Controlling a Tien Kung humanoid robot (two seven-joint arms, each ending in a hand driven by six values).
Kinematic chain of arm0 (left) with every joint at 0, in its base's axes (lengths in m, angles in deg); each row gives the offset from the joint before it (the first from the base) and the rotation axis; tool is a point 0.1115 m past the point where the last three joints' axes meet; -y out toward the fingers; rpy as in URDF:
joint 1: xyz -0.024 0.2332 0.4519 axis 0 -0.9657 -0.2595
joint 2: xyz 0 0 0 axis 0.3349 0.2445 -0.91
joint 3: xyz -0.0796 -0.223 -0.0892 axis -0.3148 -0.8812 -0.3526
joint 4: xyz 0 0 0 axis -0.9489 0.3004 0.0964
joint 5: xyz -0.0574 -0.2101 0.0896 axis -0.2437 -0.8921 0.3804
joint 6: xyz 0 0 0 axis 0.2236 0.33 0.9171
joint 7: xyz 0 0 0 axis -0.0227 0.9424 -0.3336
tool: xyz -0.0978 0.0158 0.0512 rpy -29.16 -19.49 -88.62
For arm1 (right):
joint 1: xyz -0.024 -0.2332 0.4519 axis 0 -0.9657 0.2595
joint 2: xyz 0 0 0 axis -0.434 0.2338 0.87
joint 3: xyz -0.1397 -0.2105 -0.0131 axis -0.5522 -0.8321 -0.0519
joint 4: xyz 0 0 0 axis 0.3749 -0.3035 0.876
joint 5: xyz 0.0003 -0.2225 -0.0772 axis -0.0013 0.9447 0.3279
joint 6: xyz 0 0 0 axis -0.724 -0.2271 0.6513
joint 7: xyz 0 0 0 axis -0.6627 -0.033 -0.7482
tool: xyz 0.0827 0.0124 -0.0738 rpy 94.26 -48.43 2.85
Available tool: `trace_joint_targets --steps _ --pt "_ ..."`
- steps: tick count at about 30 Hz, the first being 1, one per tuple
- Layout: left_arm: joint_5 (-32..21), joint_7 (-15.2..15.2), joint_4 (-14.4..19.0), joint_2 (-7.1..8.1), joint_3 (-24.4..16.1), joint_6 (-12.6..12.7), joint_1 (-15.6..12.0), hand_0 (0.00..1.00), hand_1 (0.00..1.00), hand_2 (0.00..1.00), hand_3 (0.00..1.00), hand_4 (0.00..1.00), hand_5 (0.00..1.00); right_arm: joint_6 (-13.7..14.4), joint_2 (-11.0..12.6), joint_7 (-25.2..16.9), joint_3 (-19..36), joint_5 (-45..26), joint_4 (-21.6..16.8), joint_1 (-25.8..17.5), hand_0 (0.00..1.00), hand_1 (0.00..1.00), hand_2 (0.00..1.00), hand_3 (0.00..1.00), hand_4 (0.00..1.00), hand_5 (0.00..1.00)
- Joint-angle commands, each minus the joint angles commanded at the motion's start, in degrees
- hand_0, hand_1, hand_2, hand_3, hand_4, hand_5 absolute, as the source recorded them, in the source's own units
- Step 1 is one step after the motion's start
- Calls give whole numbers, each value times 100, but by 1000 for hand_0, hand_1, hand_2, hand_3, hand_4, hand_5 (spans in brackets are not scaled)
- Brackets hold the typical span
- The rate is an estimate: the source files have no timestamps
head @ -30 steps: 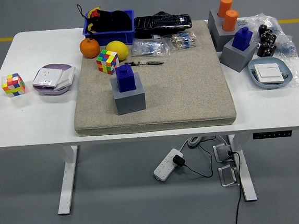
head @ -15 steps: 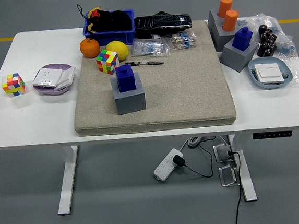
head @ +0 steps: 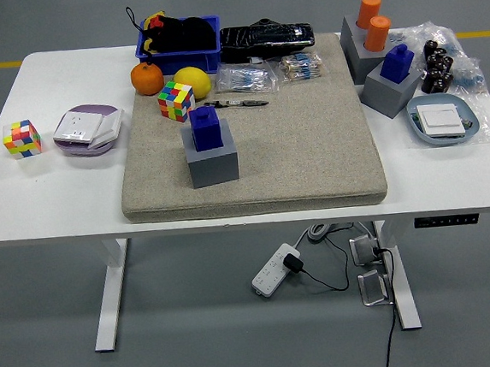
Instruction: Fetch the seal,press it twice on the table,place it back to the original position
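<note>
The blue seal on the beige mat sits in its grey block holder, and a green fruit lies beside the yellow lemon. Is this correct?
Not quite: in the head view the fruit beside the yellow lemon is orange, not green. The blue seal does sit in its grey block holder on the beige mat.

Both arms out of view

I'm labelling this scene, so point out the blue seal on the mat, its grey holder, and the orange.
blue seal (head: 205, 127), head view, front face
grey holder (head: 213, 166), head view, front face
orange (head: 147, 79), head view, middle of fruit
</note>
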Motion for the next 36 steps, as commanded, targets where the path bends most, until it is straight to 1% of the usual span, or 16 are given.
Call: trace_joint_targets --steps 8,16,36 --pt "31 33 10 22 3 21 0 838 810 809 814 788 197 13 -16 10 16 7 -6 -19 859 789 756 755 807 528" --pt "-6 1 -14 34 53 8 27 838 812 808 815 789 207 41 -30 34 75 24 -14 -22 858 789 756 754 804 528" --pt "41 -21 4 48 -18 -4 8 840 815 809 814 786 218 68 -63 55 146 45 -21 -24 856 787 755 750 795 532"
